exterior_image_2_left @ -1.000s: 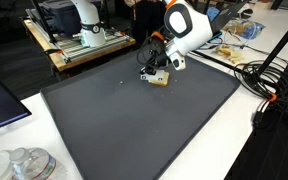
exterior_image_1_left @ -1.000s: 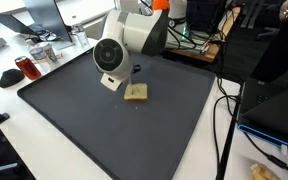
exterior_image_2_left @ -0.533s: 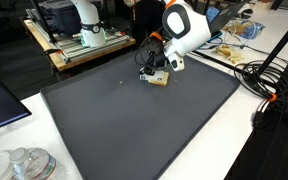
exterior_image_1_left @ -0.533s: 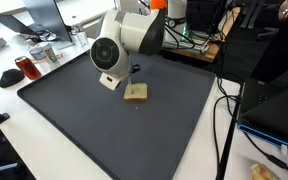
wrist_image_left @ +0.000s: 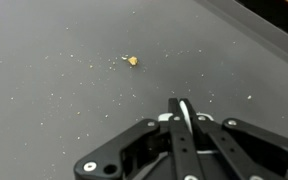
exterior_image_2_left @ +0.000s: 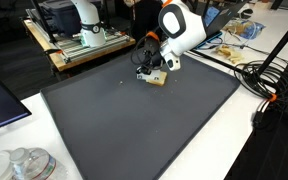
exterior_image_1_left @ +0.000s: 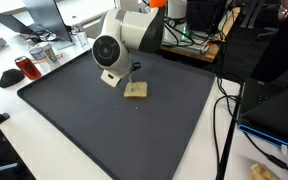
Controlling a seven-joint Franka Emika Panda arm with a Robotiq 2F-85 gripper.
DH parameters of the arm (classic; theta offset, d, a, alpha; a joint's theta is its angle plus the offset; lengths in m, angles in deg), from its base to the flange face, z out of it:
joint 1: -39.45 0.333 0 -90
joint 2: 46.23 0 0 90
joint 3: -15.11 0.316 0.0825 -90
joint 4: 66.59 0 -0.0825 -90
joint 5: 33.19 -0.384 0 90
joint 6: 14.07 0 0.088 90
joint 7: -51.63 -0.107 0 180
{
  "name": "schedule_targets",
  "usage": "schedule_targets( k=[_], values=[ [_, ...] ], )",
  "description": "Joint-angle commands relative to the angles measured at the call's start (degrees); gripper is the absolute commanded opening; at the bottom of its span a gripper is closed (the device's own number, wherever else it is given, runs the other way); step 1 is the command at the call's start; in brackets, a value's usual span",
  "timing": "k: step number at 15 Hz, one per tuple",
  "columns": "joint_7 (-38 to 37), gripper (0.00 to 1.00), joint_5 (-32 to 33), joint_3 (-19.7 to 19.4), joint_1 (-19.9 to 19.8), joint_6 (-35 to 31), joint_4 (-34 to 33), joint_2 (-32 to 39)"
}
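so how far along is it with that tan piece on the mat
Done: the tan piece lies flat on the dark mat, and a crumb lies loose on it. In hand: a thin, whitish thing; the gripper is shut on it, close beside the piece. Left: the piece is not gripped, so any lifting of it looks yet to come.

Tan bread piece (exterior_image_1_left: pixel 136 92), dark grey mat (exterior_image_1_left: pixel 104 135) — pale-speckled, black gripper (wrist_image_left: pixel 183 108), white arm (exterior_image_2_left: pixel 179 25).

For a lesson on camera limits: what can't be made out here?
- Small tan rectangular block: outside the wrist view's frame.
- Black pincer, both exterior views: too small and dark to show whether it touches the block.
- Tiny tan speck on dark grey mat, wrist view: too small to identify.
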Motion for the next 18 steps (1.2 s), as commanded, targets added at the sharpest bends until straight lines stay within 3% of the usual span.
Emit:
schedule_targets(
  k=[1, 18],
  values=[
    [0.05, 0.01, -0.19, -0.10, -1.75, -3.41, 5.83, -0.95],
    [-0.74, 0.01, 2.13, -2.42, -3.24, -2.83, 14.27, -5.42]
  ],
)
